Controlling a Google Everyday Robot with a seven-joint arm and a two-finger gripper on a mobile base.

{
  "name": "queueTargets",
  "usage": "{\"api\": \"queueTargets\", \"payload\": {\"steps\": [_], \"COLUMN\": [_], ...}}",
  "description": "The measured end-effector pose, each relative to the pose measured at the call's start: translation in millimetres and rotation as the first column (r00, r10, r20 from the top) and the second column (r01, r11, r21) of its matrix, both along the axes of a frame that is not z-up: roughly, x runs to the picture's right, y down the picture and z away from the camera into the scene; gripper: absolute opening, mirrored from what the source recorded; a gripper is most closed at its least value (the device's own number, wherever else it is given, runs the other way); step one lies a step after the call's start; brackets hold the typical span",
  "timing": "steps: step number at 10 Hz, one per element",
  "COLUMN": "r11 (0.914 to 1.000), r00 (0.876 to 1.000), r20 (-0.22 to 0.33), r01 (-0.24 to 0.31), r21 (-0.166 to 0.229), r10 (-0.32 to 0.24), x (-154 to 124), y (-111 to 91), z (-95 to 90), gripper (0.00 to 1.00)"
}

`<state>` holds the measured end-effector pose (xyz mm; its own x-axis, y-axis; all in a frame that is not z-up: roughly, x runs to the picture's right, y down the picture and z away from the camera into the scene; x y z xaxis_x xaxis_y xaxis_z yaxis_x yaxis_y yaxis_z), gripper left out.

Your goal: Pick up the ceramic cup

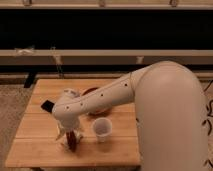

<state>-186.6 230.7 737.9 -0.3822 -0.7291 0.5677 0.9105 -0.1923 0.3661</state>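
Gripper point(70, 140) positioned low at tabletop, front-left area; open/closed state cannot be told. Ceramic cup point(102, 129) seen upright just beside it, image-right, on wooden table point(45, 155). Reddish-brown dish point(91, 92) behind cup, partly hidden by arm point(107, 94). Small black obj point(47, 106) near arm's left.

gripper point(70, 141) just left of ceramic cup point(102, 129) | dish point(91, 92) seemingly close behind | tabletop point(122, 148) open to right

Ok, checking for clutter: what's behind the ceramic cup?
A dark reddish-brown dish sits behind the ceramic cup, its middle covered by the arm. The gripper hangs beside the cup, image-left.
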Motion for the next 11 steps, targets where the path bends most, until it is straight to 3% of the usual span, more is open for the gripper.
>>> {"api": "queueTargets", "payload": {"steps": [11], "r11": [1.0], "r00": [1.0], "r20": [0.009], "r01": [-0.002], "r21": [0.006], "r10": [0.002], "x": [-1.6], "y": [-5.8], "z": [-0.8], "gripper": [0.8]}}
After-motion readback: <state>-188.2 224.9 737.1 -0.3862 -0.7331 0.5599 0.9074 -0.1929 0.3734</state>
